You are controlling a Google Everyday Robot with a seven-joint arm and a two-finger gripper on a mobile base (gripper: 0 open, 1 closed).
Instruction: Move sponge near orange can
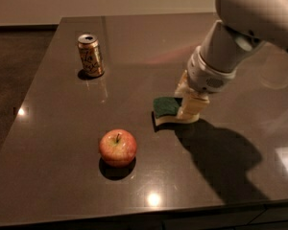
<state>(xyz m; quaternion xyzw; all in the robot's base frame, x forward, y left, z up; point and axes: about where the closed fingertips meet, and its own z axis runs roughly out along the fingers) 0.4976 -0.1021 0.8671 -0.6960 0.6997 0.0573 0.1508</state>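
Observation:
The sponge (164,107), dark green on top with pale yellow foam below, is at the middle right of the dark table (57,176). My gripper (188,108) comes down from the upper right and is shut on the sponge's right end, which it hides. The sponge's left end sticks out free, low over the table. The orange can (90,55) stands upright at the far left of the table, well apart from the sponge, up and to its left.
A red-yellow apple (117,147) sits on the table in front of and to the left of the sponge. The table's left edge runs close to the can, and its front edge is at the bottom of the view. My arm casts a shadow to the right of the sponge.

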